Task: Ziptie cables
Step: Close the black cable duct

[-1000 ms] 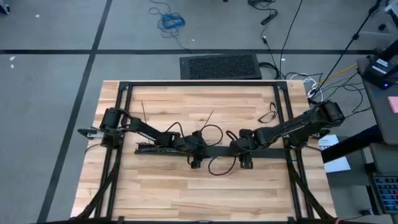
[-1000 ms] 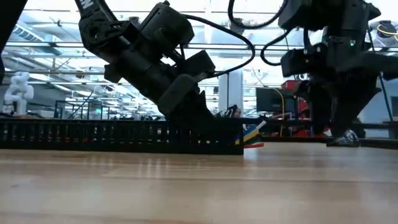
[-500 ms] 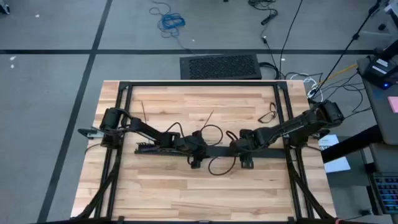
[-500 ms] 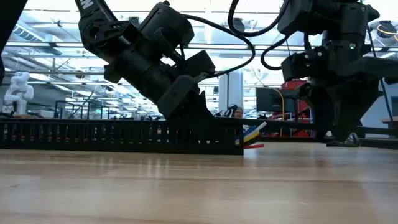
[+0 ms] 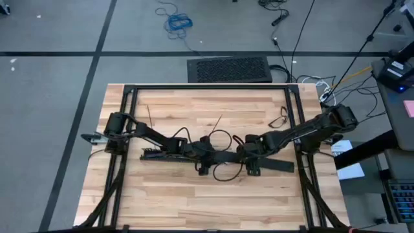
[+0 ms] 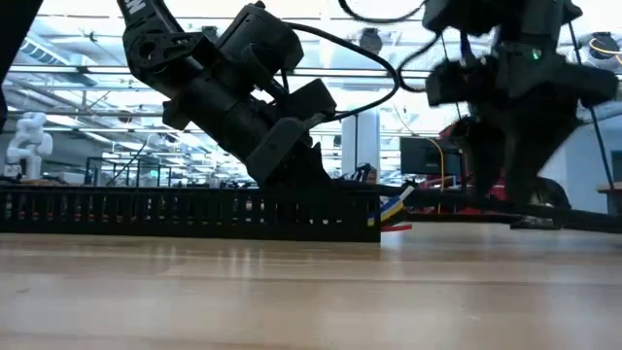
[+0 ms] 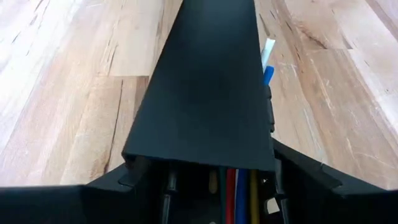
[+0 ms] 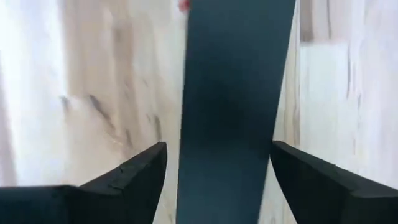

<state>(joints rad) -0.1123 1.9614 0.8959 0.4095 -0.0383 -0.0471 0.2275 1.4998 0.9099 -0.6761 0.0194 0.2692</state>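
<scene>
The left gripper [image 5: 204, 157] is low over the middle of the wooden table [image 5: 194, 200]. Its fingers [image 7: 124, 180] are closed on the long black slotted bar [image 6: 185, 214], one on each side wall. The cables [image 7: 239, 190] lie inside the bar, directly between these fingers, and their blue and pale ends [image 6: 397, 206] stick out of the bar's end beyond the gripper.

The right gripper [image 5: 251, 155] is just beside the left one. In the right wrist view its fingers [image 8: 134, 177] stand apart on both sides of a flat black cover strip [image 8: 233, 112], with a gap on the left side only.

Thin dark zipties [image 5: 279, 120] lie on the far side of both grippers, well apart from them. Bare wood is open on the near side of both.

The low view shows the strip sloping down to the right and out of frame.
</scene>
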